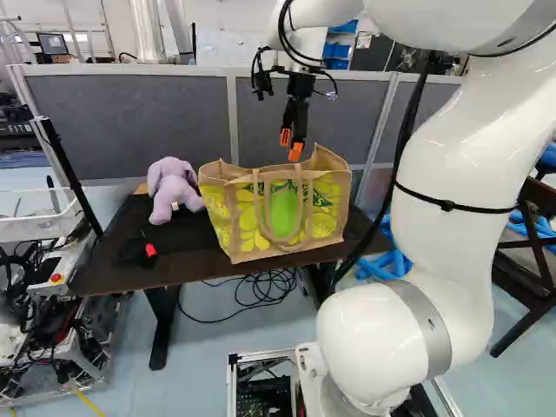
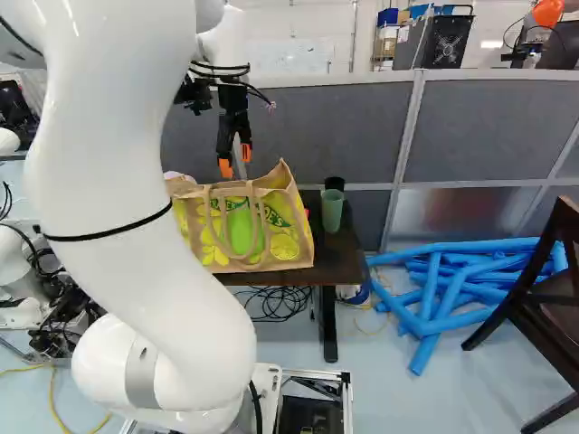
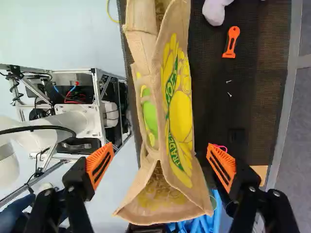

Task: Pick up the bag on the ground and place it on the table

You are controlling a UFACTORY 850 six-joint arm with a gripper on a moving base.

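A tan woven bag (image 1: 282, 211) with yellow and green fruit printed on it stands upright on a dark brown table (image 1: 111, 271), and my claw (image 1: 291, 145) hangs above it with two fingers spread wide apart, gripping nothing. Left of the bag sits a lilac plush animal (image 1: 172, 188); to its right stands a green cup (image 2: 332, 212). Farther out, I see blue foam tubes (image 2: 434, 303) piled on the floor to the right, and a grey partition (image 1: 130, 122) on the far side of the table.
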